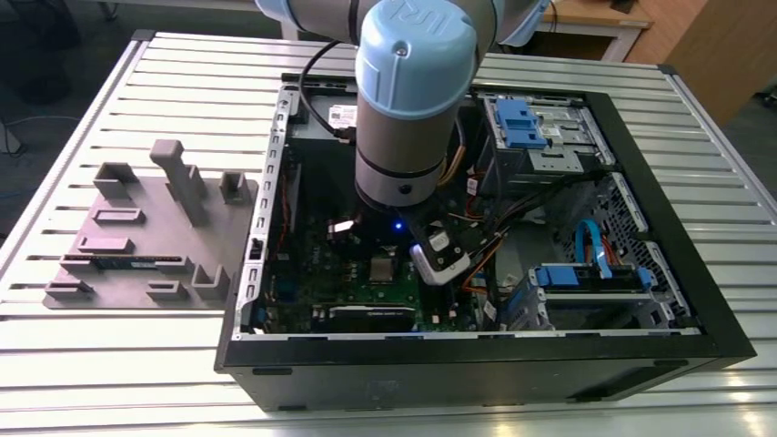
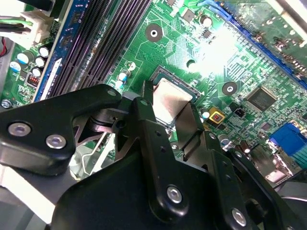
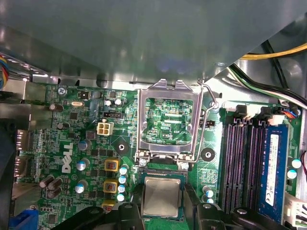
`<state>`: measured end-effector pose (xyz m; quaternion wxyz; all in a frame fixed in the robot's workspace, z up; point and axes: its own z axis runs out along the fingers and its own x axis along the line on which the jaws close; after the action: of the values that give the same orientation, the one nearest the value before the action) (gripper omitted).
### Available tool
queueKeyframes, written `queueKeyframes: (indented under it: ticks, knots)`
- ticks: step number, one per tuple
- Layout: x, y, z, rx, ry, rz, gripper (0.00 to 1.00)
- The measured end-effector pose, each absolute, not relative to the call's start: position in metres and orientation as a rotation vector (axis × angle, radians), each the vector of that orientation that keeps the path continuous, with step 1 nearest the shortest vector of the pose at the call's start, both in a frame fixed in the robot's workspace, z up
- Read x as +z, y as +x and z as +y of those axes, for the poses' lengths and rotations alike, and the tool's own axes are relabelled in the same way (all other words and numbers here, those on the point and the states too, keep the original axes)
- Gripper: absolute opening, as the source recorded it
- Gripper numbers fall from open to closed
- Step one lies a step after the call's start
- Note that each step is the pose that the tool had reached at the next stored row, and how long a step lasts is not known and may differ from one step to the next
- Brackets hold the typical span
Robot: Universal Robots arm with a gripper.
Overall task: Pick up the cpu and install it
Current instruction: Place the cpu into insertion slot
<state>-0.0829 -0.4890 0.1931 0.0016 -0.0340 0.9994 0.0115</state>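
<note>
Reaching down into an open computer case [image 1: 486, 350], the arm [image 1: 413, 100] has its wrist low over the green motherboard [image 3: 72, 143]. The case lies on its side on a slatted metal table [image 1: 122, 364].

In the second wrist view the gripper [image 2: 170, 110] is clamped on the cpu [image 2: 173, 98]. The two black fingers [image 2: 153, 139] press against opposite edges of the chip and its silver top shows between them.

In the first wrist view the cpu [image 3: 161, 196] sits square inside the dark frame of the socket [image 3: 161, 176], level with the board. Can't tell if it is fully seated or held just above.

The socket's metal lid [image 3: 168, 87] is flipped up and open just beside the chip, with green board visible through its window. The thin wire lever [image 3: 209, 117] stands raised at the lid's side.

Memory slots [image 3: 240, 153] run alongside the socket, with one blue memory stick [image 3: 273, 163] fitted in the outer slot. Yellow and black cables [image 3: 278, 52] cross near the case wall.

In the exterior view a grey parts tray [image 1: 146, 237] sits on the table, right beside the case on the exterior view's left. Blue drive brackets [image 1: 522, 123] are mounted inside the case on the exterior view's right.
</note>
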Motion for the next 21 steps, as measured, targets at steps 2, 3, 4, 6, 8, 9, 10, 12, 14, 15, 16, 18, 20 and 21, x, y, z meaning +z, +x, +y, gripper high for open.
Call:
queueKeyframes:
  ticks: [2,3,4,6,8,9,10,12,14,15,16,18,20,21]
  knots:
    - [0.1946,-0.0829,-0.4889,0.036,-0.107,3.136,0.45]
    - [0.1952,-0.0829,-0.4889,0.036,-0.107,3.136,0.45]
    - [0.196,-0.0829,-0.4889,0.036,-0.107,3.136,0.45]
    - [0.1979,-0.0829,-0.4889,0.036,-0.107,3.136,0.45]
    - [0.199,-0.0829,-0.4889,0.036,-0.107,3.136,0.45]
    - [0.199,-0.0829,-0.4889,0.036,-0.107,3.136,0.45]
    - [0.199,-0.0829,-0.4889,0.036,-0.107,3.136,0.45]
    - [0.199,-0.0829,-0.4889,0.036,-0.107,3.136,0.45]
    - [0.1991,-0.0829,-0.4889,0.036,-0.107,3.136,0.44]
    - [0.1991,-0.0829,-0.4889,0.036,-0.107,3.136,0.44]
    - [0.1991,-0.0829,-0.4889,0.036,-0.107,3.136,0.38]
    - [0.1991,-0.0829,-0.4889,0.036,-0.107,3.136,0.32]
    - [0.1992,-0.0829,-0.4889,0.036,-0.107,3.136,0.2]
    - [0.1992,-0.0829,-0.4889,0.036,-0.107,3.136,0.2]
